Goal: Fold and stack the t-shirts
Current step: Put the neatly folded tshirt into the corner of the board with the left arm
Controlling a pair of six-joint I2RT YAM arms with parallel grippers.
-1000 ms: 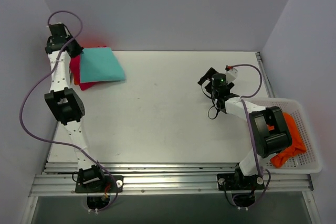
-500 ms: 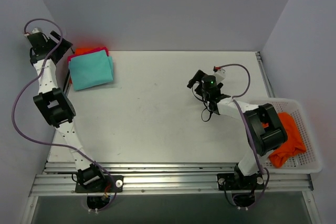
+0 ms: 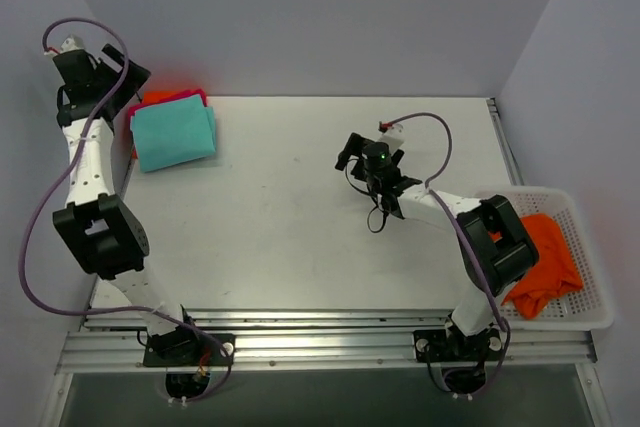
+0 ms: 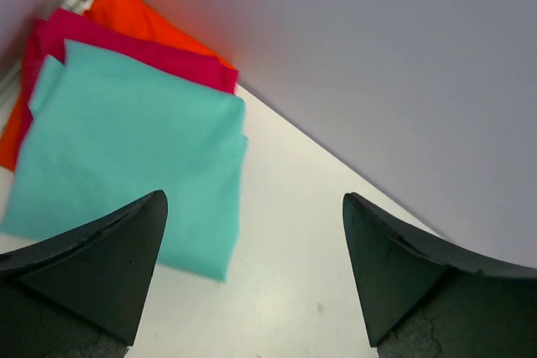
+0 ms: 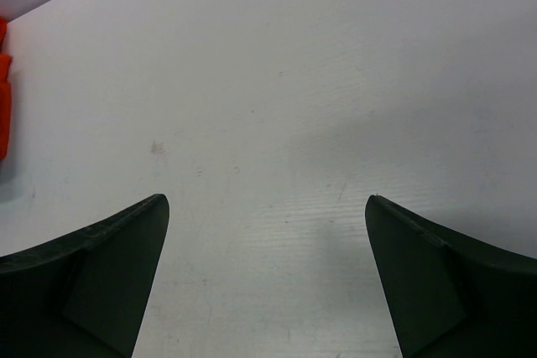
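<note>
- First, at the near edge, both arm bases are bolted to a metal rail [image 3: 330, 342], the left arm on the left and the right arm on the right.
- Just past the rail at the right edge sits a white basket [image 3: 560, 323]. A crumpled orange t-shirt [image 3: 545, 262] lies inside it, unfolded.
- Further in, the white table [image 3: 300, 237] fills the middle of the scene.
- Over the middle of the table, right of centre, the right gripper [image 5: 266, 199] hangs with its two dark fingers spread wide. Nothing is between them, and only bare tabletop shows below.
- A purple cable [image 3: 425, 122] loops above the right arm's wrist.
- At the far left corner of the table, close to the back wall [image 3: 300, 17], lies a stack of three folded shirts.
- On top is the teal t-shirt [image 3: 173, 137], a flat square. The magenta t-shirt [image 4: 143, 48] peeks out beneath it along the far edge. The folded orange t-shirt [image 4: 143, 18] lies at the bottom.
- Farthest away, the left gripper [image 4: 253, 197] is raised beside the left wall, above and just left of the stack. Its fingers are spread wide apart and grip nothing, clear of the cloth.
</note>
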